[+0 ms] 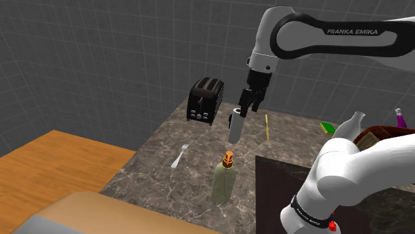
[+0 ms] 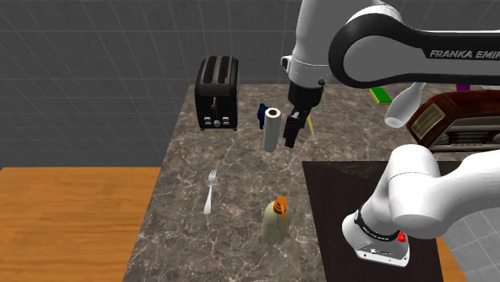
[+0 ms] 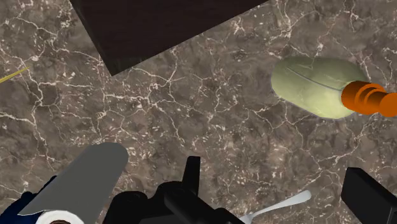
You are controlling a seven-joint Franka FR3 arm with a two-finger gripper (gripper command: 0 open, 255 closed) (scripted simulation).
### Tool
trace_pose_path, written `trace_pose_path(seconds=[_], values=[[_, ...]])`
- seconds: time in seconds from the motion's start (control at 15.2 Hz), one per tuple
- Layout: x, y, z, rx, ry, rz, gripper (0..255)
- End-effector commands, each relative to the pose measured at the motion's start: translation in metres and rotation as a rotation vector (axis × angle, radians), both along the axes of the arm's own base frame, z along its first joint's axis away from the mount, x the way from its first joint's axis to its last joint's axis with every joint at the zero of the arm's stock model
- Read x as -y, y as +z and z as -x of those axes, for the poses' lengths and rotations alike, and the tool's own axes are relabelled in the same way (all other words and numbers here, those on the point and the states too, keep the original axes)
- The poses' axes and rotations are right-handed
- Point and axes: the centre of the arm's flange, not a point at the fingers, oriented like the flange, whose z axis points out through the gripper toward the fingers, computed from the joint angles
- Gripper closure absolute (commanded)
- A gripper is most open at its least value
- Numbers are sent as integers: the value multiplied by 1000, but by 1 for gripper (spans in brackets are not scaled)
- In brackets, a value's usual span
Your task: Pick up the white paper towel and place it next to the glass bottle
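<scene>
Paper towel [image 1: 235,127]: one roll, white to pale grey, upright on its end above the brown marbled counter [image 1: 159,183]. I cannot tell whether its base touches the stone. In the wrist view the roll [image 3: 86,181] shows its cardboard core and sits outside the fingers, beside one of them and not between them.

Gripper [image 1: 247,105]: black and pointing down. In the second exterior view it [image 2: 293,132] hangs just beside the roll [image 2: 272,130], on that view's right. In the wrist view I see its fingers spread apart [image 3: 273,172] and clasping nothing, with bare counter and a fork's handle [image 3: 280,207] between them.

Bottle [image 1: 223,178]: pale green with an orange cap, upright, well apart from the roll and nearer the shoulder camera. I also see it at [image 2: 276,220] and [image 3: 318,86].

Other items I log:
- Toaster [image 1: 205,100]: black, at the far end of the counter, to the shoulder view's left of the roll.
- Fork [image 1: 179,157]: flat on the counter, to the shoulder view's left of the bottle.
- Small blue thing [image 2: 262,114]: just behind the roll; I cannot identify it.
- Thin yellow stick [image 1: 267,126]: on the counter, to the shoulder view's right of the gripper.
- Dark stand [image 1: 282,183]: beside the bottle.
</scene>
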Motion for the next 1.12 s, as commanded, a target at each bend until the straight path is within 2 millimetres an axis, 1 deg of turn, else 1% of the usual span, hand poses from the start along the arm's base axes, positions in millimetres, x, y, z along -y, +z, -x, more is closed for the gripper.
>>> trace_pose_path(seconds=[0.0, 0.53, 1.06], values=[[0, 0, 0, 0, 0, 0, 0], [70, -45, -47, 24, 33, 66, 0], [142, -85, -97, 49, 66, 131, 0]])
